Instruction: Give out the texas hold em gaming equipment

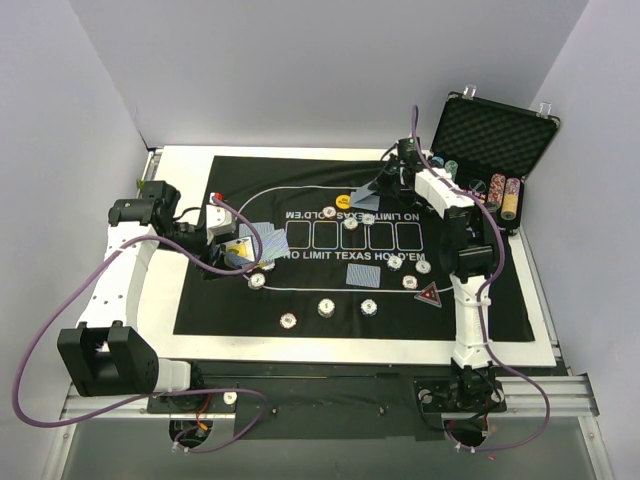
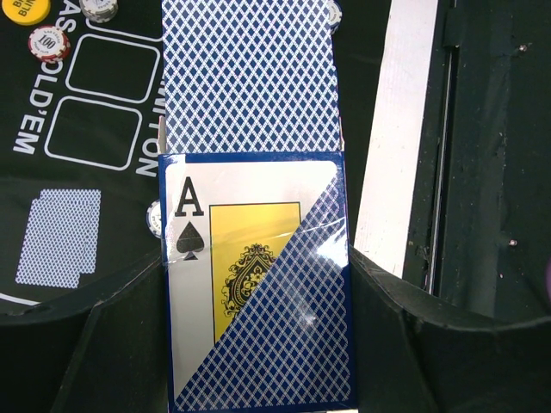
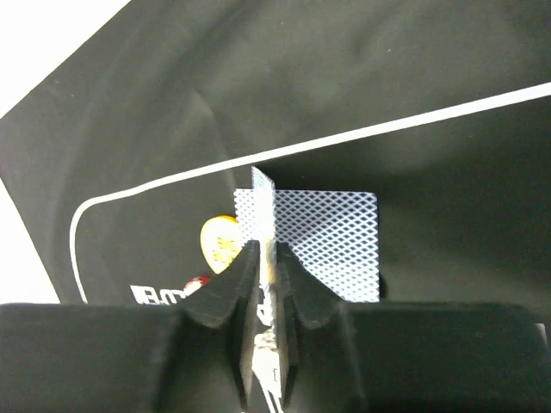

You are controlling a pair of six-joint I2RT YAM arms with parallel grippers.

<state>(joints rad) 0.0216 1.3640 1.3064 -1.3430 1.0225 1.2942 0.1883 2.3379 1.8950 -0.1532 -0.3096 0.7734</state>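
My left gripper [image 1: 238, 252] [image 2: 258, 288] is shut on a card box [image 2: 258, 284] printed with an ace of spades, and blue-backed playing cards [image 2: 250, 77] stick out of its open end. It hovers over the mat's left side. My right gripper [image 1: 368, 200] [image 3: 269, 258] is shut on a single card held edge-on [image 3: 263, 194] over the mat's far middle. Just beyond it a blue-backed card [image 3: 331, 241] lies flat, beside a yellow disc [image 3: 220, 243] [image 1: 344, 199]. Several small chips [image 1: 326, 307] ring the printed oval. A red triangle marker [image 1: 430, 295] lies at the right.
A black mat [image 1: 210, 300] printed "NO LIMIT TEXAS HOLD'EM" covers the white table. More blue-backed cards [image 1: 364, 275] [image 2: 58, 238] lie near its middle. An open black case [image 1: 492, 130] with tall chip columns [image 1: 500, 195] stands at the back right, close behind my right arm.
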